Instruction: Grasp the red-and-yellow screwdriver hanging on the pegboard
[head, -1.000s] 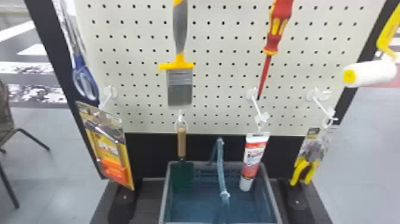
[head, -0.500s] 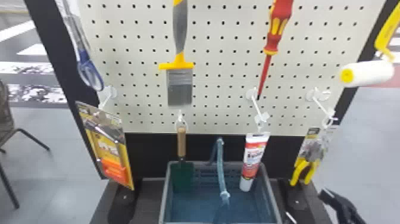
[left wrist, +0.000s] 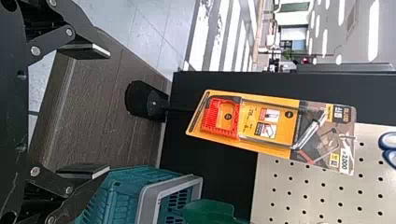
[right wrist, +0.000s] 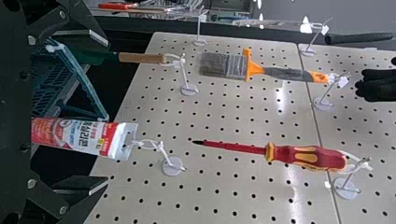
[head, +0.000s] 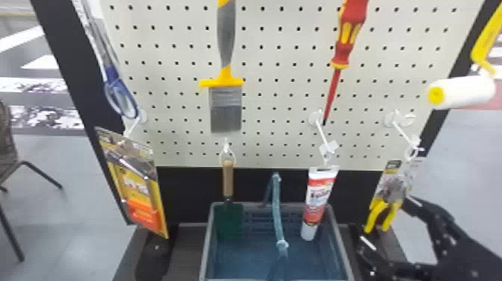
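The right gripper [head: 386,221] is spread wide, its 2 flat black fingers well apart and holding nothing. The red-and-yellow screwdriver [head: 345,37] hangs by a loop from a white hook on the off-white perforated pegboard [head: 276,48], above this gripper and to its left, handle up and dark tip down, well apart from the 2 fingers. Beside the gripper, the yellow-handled pliers in clear packaging [head: 379,216] hang low; whether they touch it cannot be told. Above it and to its right is the white paint roller with a yellow end [head: 461,89]. To its left are the white-and-red plastic tube [head: 317,198], the grey rectangular basket [head: 208,243] and, farther left, the wooden-handled green trowel [head: 228,220]. Higher on that side hangs the flat paintbrush with a grey-and-yellow handle [head: 225,37].

The left gripper [left wrist: 109,112] is only partly open and empty. Ahead of it hangs the yellow card package with an orange-handled item [left wrist: 271,126], with the blue-handled scissors [head: 121,93] higher up; the basket is to its right.
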Motion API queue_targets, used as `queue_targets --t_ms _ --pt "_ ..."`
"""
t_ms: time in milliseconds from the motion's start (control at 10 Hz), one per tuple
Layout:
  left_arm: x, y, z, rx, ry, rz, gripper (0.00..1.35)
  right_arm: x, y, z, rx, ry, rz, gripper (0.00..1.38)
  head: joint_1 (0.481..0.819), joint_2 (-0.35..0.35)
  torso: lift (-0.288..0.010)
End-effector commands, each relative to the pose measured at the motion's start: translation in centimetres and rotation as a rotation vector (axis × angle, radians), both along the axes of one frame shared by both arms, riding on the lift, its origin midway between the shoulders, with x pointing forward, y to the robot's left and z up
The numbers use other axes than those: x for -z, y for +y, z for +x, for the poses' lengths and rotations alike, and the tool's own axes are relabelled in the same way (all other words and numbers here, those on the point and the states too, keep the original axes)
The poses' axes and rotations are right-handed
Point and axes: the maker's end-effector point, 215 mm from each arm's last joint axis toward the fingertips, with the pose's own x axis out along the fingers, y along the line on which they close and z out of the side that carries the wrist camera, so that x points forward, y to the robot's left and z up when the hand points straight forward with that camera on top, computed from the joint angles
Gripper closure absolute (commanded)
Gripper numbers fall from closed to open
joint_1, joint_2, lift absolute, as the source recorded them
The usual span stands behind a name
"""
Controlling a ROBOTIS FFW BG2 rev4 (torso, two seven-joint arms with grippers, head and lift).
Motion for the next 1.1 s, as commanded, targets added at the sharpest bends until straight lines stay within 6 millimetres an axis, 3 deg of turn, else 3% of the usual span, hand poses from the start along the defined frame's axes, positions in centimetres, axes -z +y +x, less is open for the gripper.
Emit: queue_targets --t_ms 0,1000 --pt "0.0 -0.1 0.0 0.001 0.0 0.001 0.42 -2.4 -0.5 0.8 -0.012 -0.044 -0.029 0.25 0.549 0.0 -0.1" --pt "-0.1 -0.6 1.1 0.025 -0.01 0.002 0.42 -12.3 -0.2 5.5 -0.088 -0.26 0.0 0.2 0.549 0.0 -0.1"
